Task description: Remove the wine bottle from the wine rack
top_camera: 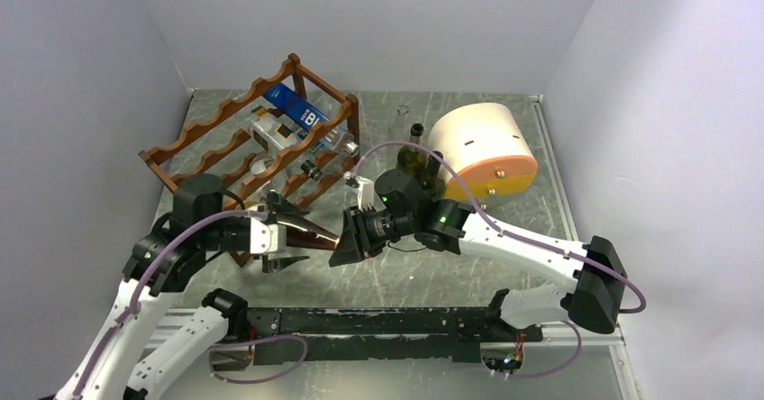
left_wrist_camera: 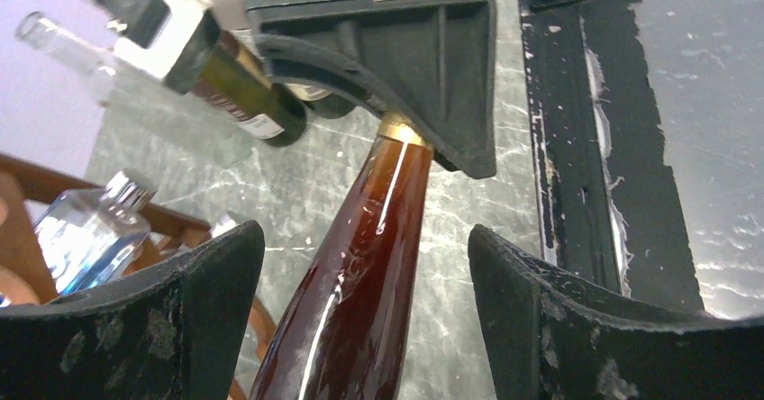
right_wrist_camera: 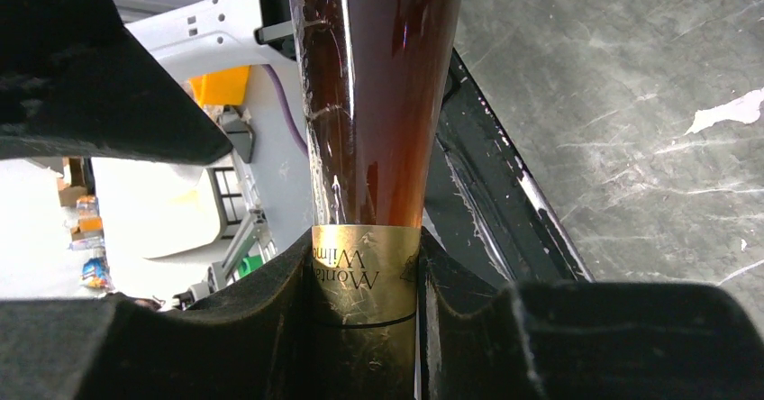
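Note:
The wine bottle (top_camera: pixel 313 231) is dark reddish-brown with a gold foil neck and lies nearly level just in front of the wine rack (top_camera: pixel 203 139). My right gripper (top_camera: pixel 346 238) is shut on the gold neck (right_wrist_camera: pixel 365 283), with its fingers (right_wrist_camera: pixel 252 328) pressed on both sides. My left gripper (top_camera: pixel 281 233) is open around the bottle's shoulder (left_wrist_camera: pixel 360 274), and its fingers (left_wrist_camera: pixel 180 310) stand clear of the glass on each side. The bottle's base is hidden behind the left gripper.
The rack holds clear bottles (top_camera: pixel 270 134) and a bottle with a blue label (top_camera: pixel 297 107). A cream-and-orange drum-shaped box (top_camera: pixel 482 152) and an upright green bottle (top_camera: pixel 414 152) stand behind the right arm. A black rail (top_camera: pixel 378 323) runs along the near edge.

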`<action>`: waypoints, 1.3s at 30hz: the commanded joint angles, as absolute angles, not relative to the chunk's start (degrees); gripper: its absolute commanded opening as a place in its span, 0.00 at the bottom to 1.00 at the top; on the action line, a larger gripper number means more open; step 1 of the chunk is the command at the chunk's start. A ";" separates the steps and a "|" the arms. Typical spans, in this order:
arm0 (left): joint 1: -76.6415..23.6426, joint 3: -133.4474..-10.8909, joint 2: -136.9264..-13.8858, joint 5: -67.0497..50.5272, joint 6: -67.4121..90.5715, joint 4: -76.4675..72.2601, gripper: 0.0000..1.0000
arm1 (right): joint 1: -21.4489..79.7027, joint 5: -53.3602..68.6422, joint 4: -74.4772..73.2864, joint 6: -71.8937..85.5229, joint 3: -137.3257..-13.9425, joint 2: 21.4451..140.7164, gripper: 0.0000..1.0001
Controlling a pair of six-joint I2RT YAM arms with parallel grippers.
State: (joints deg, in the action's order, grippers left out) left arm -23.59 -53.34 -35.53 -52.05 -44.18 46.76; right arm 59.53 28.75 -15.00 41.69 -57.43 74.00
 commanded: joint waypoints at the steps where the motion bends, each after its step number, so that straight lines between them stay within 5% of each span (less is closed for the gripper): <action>1: -28.27 -52.13 -37.48 -49.37 -48.71 44.05 0.87 | 58.06 27.39 -6.93 40.91 -61.83 72.71 0.00; 23: -51.73 -55.42 -52.47 -17.96 -42.53 42.54 0.78 | 58.06 26.39 -9.68 40.28 -63.87 73.59 0.00; 28: -54.22 -56.97 -53.53 -14.10 -41.62 41.36 0.68 | 58.08 26.36 -9.94 40.28 -63.33 72.84 0.00; 39: -60.31 -62.64 -58.18 -6.96 -39.50 46.91 0.22 | 58.11 26.72 -9.93 40.01 -61.45 69.66 0.00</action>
